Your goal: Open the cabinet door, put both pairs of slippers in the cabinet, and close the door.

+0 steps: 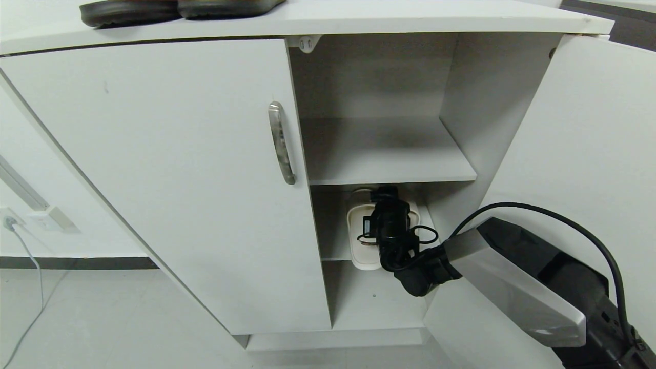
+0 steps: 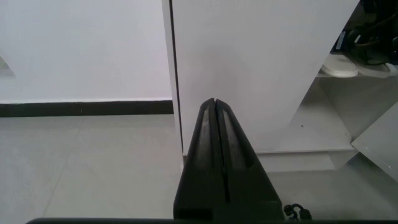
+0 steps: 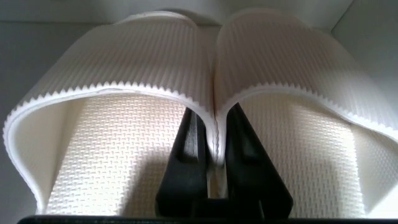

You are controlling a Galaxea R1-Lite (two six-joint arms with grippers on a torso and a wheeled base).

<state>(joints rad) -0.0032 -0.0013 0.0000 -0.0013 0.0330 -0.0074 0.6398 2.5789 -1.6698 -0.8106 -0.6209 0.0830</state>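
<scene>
The cabinet (image 1: 359, 20) is partly open. Its right door (image 1: 589, 128) is swung wide, so that step looks done. The left door (image 1: 154, 179) is shut.

Your right gripper (image 1: 389, 225) is inside the cabinet, down at the lower shelf (image 1: 333, 251). It holds the white slippers (image 1: 357, 243). From the right wrist view, the gripper (image 3: 214, 146) has its fingers (image 3: 186, 162) pinched on the two inner edges of the white slippers (image 3: 124, 124), one finger in each slipper, so both come along side by side. The pair looks to be on that shelf or just over it. You cannot tell which from here.

The dark slippers (image 1: 133, 10) sit on top of the cabinet, at the far left, well apart from both grippers. No one has picked them up yet.

Your left gripper (image 2: 214, 109) is low, over the floor (image 2: 81, 168), in front of the shut left door. Its fingers are pressed tight together with nothing between them.

So you are about halfway, I think. The door is open and the first pair is in, or nearly in. What is left: let go of the white pair, bring the arm out, fetch the dark pair from the top, put it inside, and push the right door shut.
</scene>
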